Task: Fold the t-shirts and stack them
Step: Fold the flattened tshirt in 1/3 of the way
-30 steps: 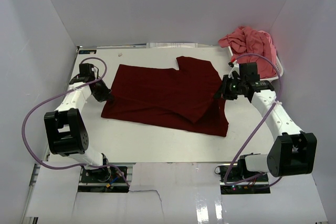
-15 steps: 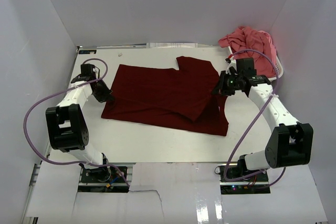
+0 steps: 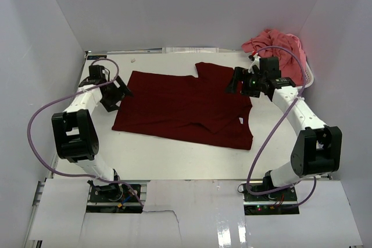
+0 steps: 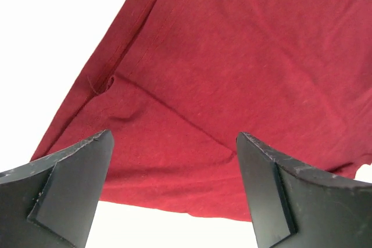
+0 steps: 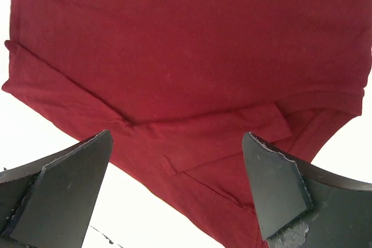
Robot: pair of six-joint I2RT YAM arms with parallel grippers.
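A dark maroon t-shirt point(image 3: 183, 105) lies flat on the white table point(image 3: 174, 161), one side folded over the middle. My left gripper point(image 3: 119, 90) hovers at the shirt's left edge, open and holding nothing; its wrist view shows the maroon cloth point(image 4: 232, 74) beneath the spread fingers point(image 4: 70, 184). At the shirt's upper right corner my right gripper point(image 3: 237, 82) is also open and empty, above the folded sleeve point(image 5: 232, 126). A coral pink t-shirt point(image 3: 276, 47) lies crumpled in the far right corner.
The white basket's rim point(image 3: 310, 76) shows beside the pink shirt at the right wall. White walls enclose the table on three sides. Purple cables loop from both arms. A small white speck point(image 3: 133, 60) lies near the back edge.
Both grippers have opened and let go of the maroon shirt. They have drawn toward the back of the table, and the shirt's right corner has settled flat.
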